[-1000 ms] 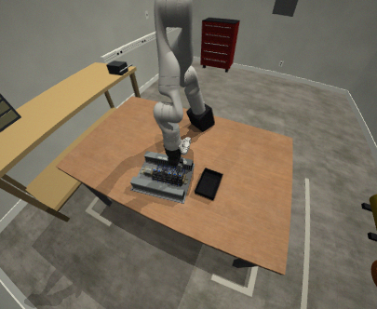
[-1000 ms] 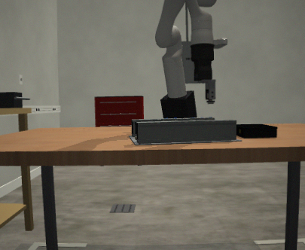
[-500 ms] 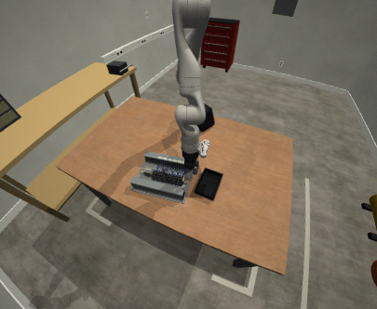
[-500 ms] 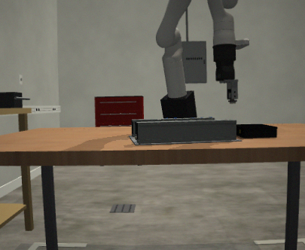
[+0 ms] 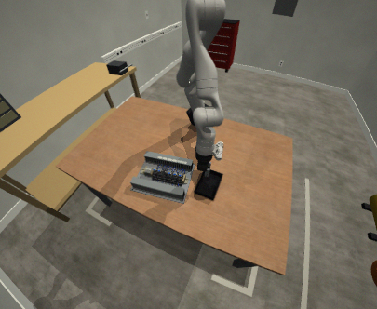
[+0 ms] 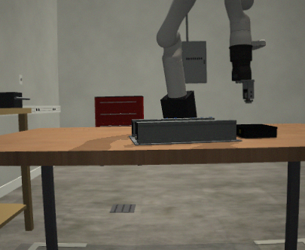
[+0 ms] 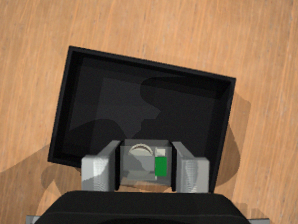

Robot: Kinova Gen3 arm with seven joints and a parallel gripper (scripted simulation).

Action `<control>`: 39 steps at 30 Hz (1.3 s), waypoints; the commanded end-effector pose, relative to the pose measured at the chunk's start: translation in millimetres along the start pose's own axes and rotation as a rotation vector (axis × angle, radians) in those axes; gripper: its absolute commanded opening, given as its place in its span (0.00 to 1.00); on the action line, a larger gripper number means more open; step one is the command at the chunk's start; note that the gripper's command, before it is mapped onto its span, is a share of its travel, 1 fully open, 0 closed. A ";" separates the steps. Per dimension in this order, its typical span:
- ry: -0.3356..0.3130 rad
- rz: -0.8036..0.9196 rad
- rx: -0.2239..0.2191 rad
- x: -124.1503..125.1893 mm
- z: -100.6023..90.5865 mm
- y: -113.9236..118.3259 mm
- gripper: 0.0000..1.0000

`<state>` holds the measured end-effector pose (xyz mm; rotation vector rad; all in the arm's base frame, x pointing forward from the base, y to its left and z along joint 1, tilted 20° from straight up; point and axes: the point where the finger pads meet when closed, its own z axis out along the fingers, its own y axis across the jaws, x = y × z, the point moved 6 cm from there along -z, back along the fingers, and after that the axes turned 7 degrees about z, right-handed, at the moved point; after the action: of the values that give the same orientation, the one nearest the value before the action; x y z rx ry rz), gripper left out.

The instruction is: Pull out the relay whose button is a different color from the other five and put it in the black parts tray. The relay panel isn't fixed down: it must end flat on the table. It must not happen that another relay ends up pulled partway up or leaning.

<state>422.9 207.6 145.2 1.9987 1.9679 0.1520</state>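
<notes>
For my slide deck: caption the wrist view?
Gripper holding the green-button relay above the black parts tray.

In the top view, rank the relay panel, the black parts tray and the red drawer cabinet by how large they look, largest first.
1. Relay panel, clearly the largest.
2. Red drawer cabinet against the far wall; it stands farther from the camera and the arm hides part of it, so its true size is unsure.
3. Black parts tray, somewhat smaller.

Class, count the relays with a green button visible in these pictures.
1. The green-button relay is held in the end effector above the black parts tray. Relays in the panel are too small to judge.
</notes>
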 end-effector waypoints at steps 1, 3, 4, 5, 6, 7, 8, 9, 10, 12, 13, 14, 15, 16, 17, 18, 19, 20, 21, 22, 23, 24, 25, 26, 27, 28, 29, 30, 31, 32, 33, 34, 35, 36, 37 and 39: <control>-0.003 0.000 0.007 12.6 0.7 -4.9 0.00; -0.003 0.000 0.007 15.4 0.7 -5.4 0.00; -0.003 0.000 0.007 16.4 0.7 -5.6 0.00; -0.003 0.000 0.007 17.2 0.7 -5.8 0.00; -0.003 0.000 0.007 17.2 0.7 -5.8 0.00; -0.003 0.000 0.007 17.2 0.7 -5.8 0.00; -0.003 0.000 0.007 17.7 0.7 -5.9 0.00; -0.003 0.000 0.007 18.1 0.7 -5.9 0.00; -0.003 0.000 0.007 18.4 0.7 -6.0 0.00; -0.003 0.000 0.007 18.6 0.7 -6.0 0.00; -0.003 0.000 0.007 18.6 0.7 -6.0 0.00; -0.003 0.000 0.007 18.6 0.7 -6.0 0.00; -0.003 0.000 0.007 18.6 0.7 -6.0 0.00; -0.003 0.000 0.007 18.6 0.7 -6.0 0.00; -0.003 0.000 0.007 18.6 0.7 -6.0 0.00; -0.003 0.000 0.007 18.6 0.7 -6.0 0.00; -0.003 0.000 0.007 18.6 0.7 -6.0 0.00; -0.003 0.000 0.007 18.6 0.7 -6.0 0.00; -0.003 0.000 0.007 18.6 0.7 -6.0 0.00; -0.003 0.000 0.007 18.6 0.7 -6.0 0.00; -0.003 0.000 0.007 18.6 0.7 -6.0 0.00; -0.003 0.000 0.007 18.6 0.7 -6.0 0.00; -0.003 0.000 0.007 18.6 0.7 -6.0 0.00; -0.003 0.000 0.007 18.6 0.7 -6.0 0.00; -0.003 0.000 0.007 18.6 0.7 -6.0 0.00; -0.003 0.000 0.007 18.6 0.7 -6.0 0.00; -0.003 0.000 0.007 18.6 0.7 -6.0 0.00; -0.003 0.000 0.007 18.6 0.7 -6.0 0.00; -0.003 0.000 0.007 18.6 0.7 -6.0 0.00; -0.003 0.000 0.007 18.6 0.7 -6.0 0.00; -0.003 0.000 0.007 18.6 0.7 -6.0 0.00; -0.003 0.000 0.007 18.6 0.7 -6.0 0.00; -0.003 0.000 0.007 18.6 0.7 -6.0 0.00; -0.003 0.000 0.007 18.6 0.7 -6.0 0.00; -0.003 0.000 0.007 18.6 0.7 -6.0 0.00; -0.003 0.000 0.007 18.6 0.7 -6.0 0.00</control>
<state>420.0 224.0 140.6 1.9877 1.9757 0.1474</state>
